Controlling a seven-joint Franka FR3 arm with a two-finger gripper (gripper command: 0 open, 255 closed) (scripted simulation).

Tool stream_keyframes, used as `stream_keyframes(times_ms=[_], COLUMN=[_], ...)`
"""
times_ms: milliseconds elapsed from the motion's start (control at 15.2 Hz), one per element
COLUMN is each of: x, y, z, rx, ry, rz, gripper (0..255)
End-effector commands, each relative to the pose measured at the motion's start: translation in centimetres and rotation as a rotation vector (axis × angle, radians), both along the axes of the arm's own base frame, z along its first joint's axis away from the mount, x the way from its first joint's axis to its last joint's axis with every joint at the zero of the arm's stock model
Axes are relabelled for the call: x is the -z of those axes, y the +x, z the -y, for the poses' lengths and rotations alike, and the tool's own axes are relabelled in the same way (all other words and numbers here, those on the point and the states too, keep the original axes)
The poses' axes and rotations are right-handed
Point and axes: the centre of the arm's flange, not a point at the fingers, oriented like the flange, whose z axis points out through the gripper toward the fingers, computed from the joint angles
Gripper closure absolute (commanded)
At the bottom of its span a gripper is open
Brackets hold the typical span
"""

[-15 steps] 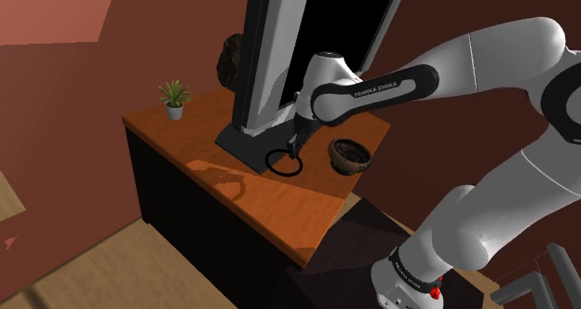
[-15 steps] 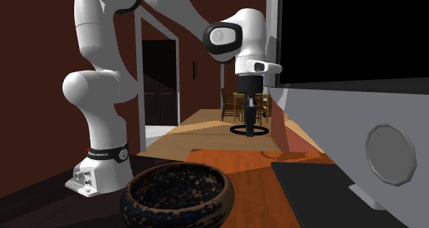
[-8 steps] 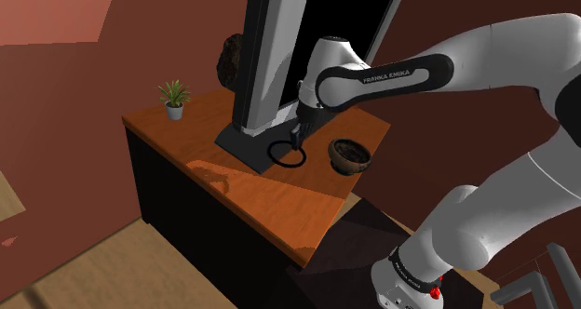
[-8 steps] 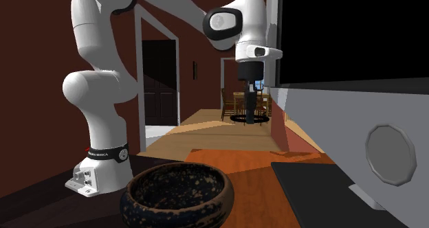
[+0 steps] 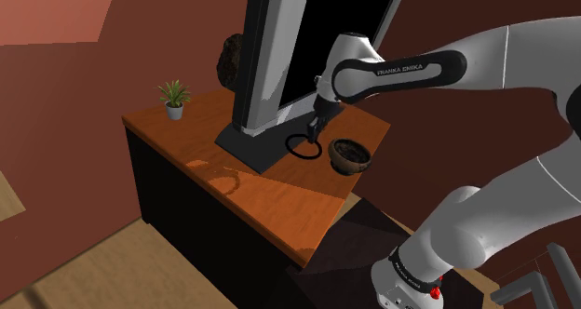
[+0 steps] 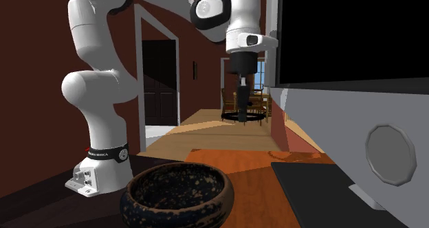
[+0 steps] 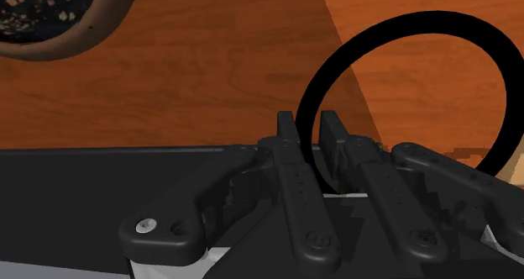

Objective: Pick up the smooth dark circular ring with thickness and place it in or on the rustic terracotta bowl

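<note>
A black ring [image 5: 303, 156] hangs level above the wooden desk, with my gripper [image 5: 311, 133] shut on its rim. In the wrist view the two fingers [image 7: 286, 133] clasp the band of the ring [image 7: 420, 22] between them. The bowl [image 5: 349, 154], brown outside and dark and speckled inside, stands on the desk just to the shoulder view's right of the ring. In the second exterior view the bowl [image 6: 177, 196] is in the foreground, and the gripper [image 6: 243, 114] holds the ring [image 6: 230, 117] farther back. The bowl's rim [image 7: 99, 25] lies off to one side of the gripper.
A big screen [image 5: 307, 37] on a dark flat foot [image 5: 251, 144] stands right behind the ring; its grey casing [image 6: 357, 144] is close to the gripper. A small potted plant [image 5: 173, 99] sits at the desk's far corner. The desk edge [image 5: 233, 209] drops to the floor.
The gripper has risen with the ring, lifting it off the desk, and has carried it to the shoulder view's right, toward the bowl.
</note>
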Motion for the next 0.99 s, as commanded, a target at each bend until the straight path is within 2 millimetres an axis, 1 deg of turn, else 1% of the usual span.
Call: stream_keyframes(times_ms=[0,924], x=[0.2,-0.1], y=[-0.7,-4.7], z=[2.8,20.8], rx=[-0.002,-0.002], ry=[0.000,0.000], rz=[0.000,0.000], gripper=[255,255])
